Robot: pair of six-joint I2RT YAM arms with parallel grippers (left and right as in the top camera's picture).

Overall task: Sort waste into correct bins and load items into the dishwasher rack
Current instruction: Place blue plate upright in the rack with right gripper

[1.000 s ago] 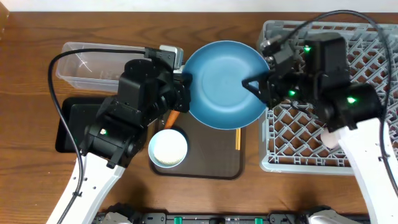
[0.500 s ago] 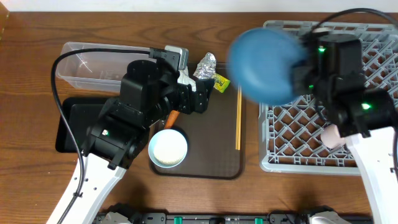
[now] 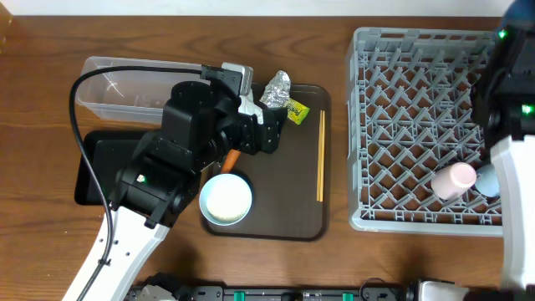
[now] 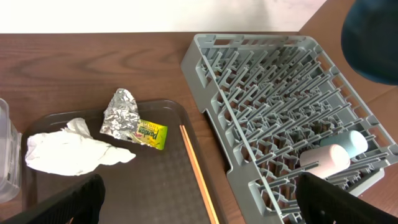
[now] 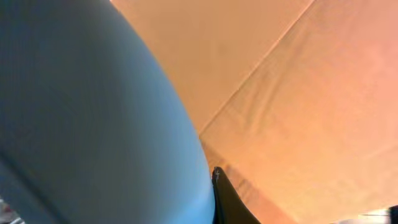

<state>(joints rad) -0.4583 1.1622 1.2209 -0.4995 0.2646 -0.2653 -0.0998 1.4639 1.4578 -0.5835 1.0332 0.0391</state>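
Right gripper (image 5: 216,186) clamps the large blue round dish (image 5: 93,124) beside the square light-grey plastic rack (image 3: 418,125); left gripper (image 4: 200,186) gapes wide, left of it.

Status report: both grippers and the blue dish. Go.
Left gripper open, empty, above tray. Right gripper shut on dish, aloft by rack. Pink cup, blue cup lie in one rack corner.

You are at a lab bench staged as a kitchen clear-up. A bare wooden surface (image 3: 50,234) runs up to a plain white wall (image 4: 124,15). A grey dishwasher rack (image 3: 418,125) sits loose on the surface beside a brown serving tray (image 3: 284,209) of scraps, with a cabled robot arm (image 3: 125,242) reaching over them.
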